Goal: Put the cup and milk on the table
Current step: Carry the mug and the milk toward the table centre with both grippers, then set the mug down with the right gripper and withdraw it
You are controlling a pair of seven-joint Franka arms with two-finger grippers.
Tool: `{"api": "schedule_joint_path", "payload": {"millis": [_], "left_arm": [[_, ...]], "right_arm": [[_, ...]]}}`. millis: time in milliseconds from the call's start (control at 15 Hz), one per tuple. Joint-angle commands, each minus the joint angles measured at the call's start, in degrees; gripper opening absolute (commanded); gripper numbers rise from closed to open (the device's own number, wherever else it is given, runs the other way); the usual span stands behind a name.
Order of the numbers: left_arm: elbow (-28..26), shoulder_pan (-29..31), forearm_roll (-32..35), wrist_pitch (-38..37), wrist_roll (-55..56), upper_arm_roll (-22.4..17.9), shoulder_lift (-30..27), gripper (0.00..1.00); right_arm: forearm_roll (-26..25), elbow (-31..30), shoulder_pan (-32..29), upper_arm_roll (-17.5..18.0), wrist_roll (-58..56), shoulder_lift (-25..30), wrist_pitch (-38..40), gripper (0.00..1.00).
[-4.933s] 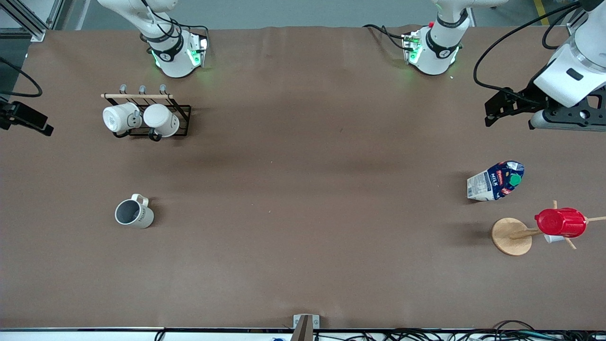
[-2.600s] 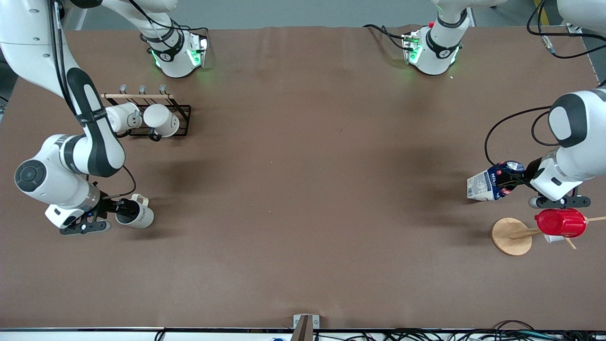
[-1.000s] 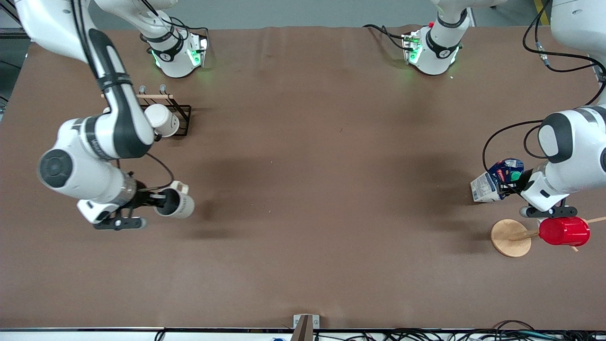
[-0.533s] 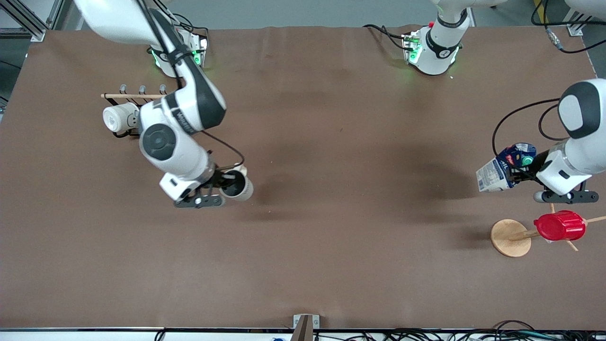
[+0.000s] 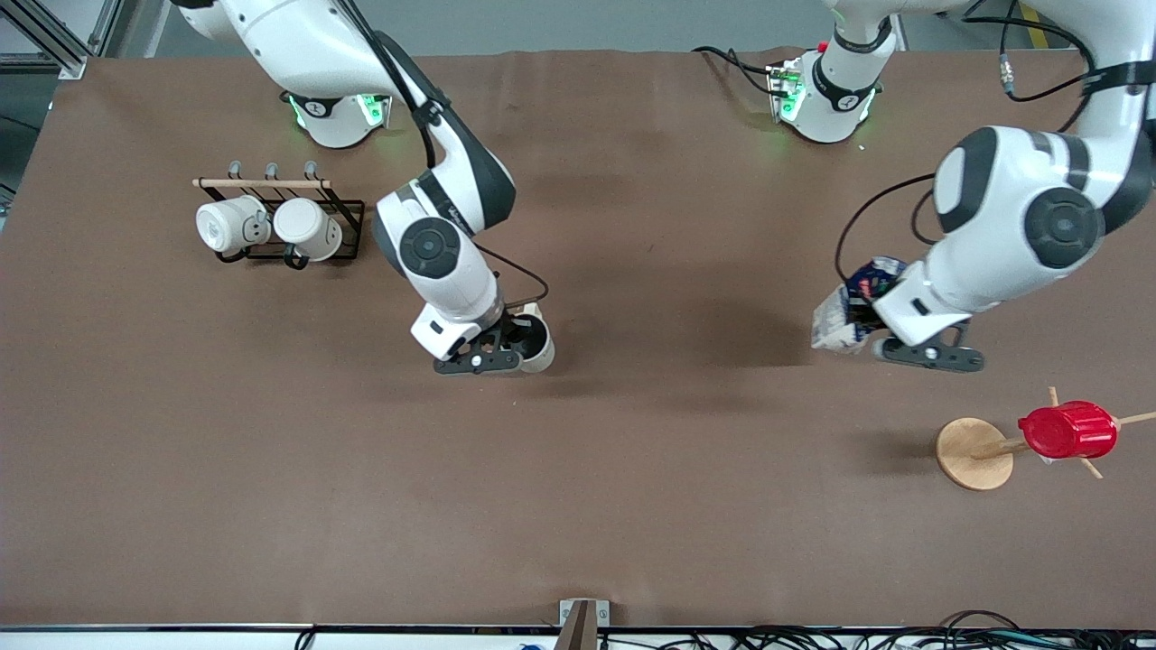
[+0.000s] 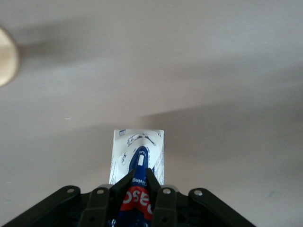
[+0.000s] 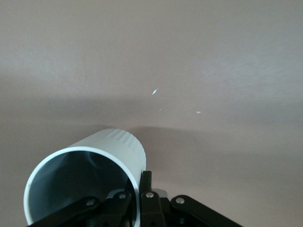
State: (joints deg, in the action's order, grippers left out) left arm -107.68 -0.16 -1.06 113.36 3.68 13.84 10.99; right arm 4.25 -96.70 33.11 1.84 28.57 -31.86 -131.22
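Bystanders at the 2 ends of the brown surface

A black wire rack (image 5: 348, 226) with a wooden bar (image 5: 260, 183) holds 2 white mugs (image 5: 307, 229) lying on their sides toward the right arm's end. Toward the left arm's end, a wooden peg stand (image 5: 972, 451) on a round base carries a red ribbed cup (image 5: 1068, 430).

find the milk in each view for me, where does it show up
Front view: the milk hangs in the left gripper, over the table toward the left arm's end.
Left wrist view: the milk sits low in the middle, pinched between the black fingers.
Right wrist view: not in it; only the cup shows.
Shared landmark: the brown table under everything.
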Motion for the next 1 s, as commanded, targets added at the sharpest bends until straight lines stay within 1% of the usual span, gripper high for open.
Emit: {"api": "schedule_joint_path", "payload": {"millis": [0,133,200,267,333,400,467,533,667,733,867,933], "left_arm": [[1.42,-0.54,0.53,0.99,5.97,4.69,2.71,0.00],[3.44,-0.63,1.14,1.16,10.62,9.25,5.43,0.00],[5.01,-0.72,1.14,1.60,13.17,10.84,7.10,0.00],[6.25,-1.42,1.49,2.30,15.19,11.90,8.59,0.00],[7.39,-2.30,2.37,2.92,16.87,12.26,10.00,0.01],[8.71,-3.44,3.85,3.53,18.36,12.61,11.58,0.01],[10.98,-4.23,5.43,4.15,20.03,13.40,14.12,0.01],[13.27,-4.85,7.63,4.15,22.49,14.80,16.67,0.01],[16.09,-5.03,13.86,4.15,27.50,17.35,20.89,0.01],[16.80,-5.12,16.15,4.15,29.09,18.93,22.48,0.01],[18.64,-5.47,18.62,4.15,32.60,20.26,25.29,0.00],[19.43,-5.99,19.42,4.15,33.66,20.44,26.44,0.00]], "right_arm": [[-0.83,0.37,1.61,-0.43,1.84,-1.27,-1.75,0.03],[-1.18,0.63,2.75,-0.43,3.68,-2.85,-3.77,0.05],[-1.18,0.63,3.28,-0.43,4.47,-3.73,-4.91,0.06],[-1.27,0.63,3.54,-0.43,4.91,-4.00,-5.62,0.10],[-1.44,0.63,3.63,-0.43,5.00,-4.27,-5.62,0.18],[-1.44,0.63,3.63,-0.43,5.01,-4.27,-5.62,0.43],[-1.44,0.63,3.72,-0.43,5.09,-4.27,-5.62,0.81],[-1.70,0.63,3.63,-0.52,5.18,-4.09,-5.45,1.00],[-1.79,0.63,2.76,-0.61,5.01,-2.61,-4.40,1.00],[-1.79,0.55,2.32,-0.78,4.92,-0.68,-2.74,1.00],[-1.88,0.55,0.48,-0.87,4.83,3.36,2.44,1.00],[-1.97,0.20,-1.36,-1.05,4.48,6.60,5.59,1.00]]}}
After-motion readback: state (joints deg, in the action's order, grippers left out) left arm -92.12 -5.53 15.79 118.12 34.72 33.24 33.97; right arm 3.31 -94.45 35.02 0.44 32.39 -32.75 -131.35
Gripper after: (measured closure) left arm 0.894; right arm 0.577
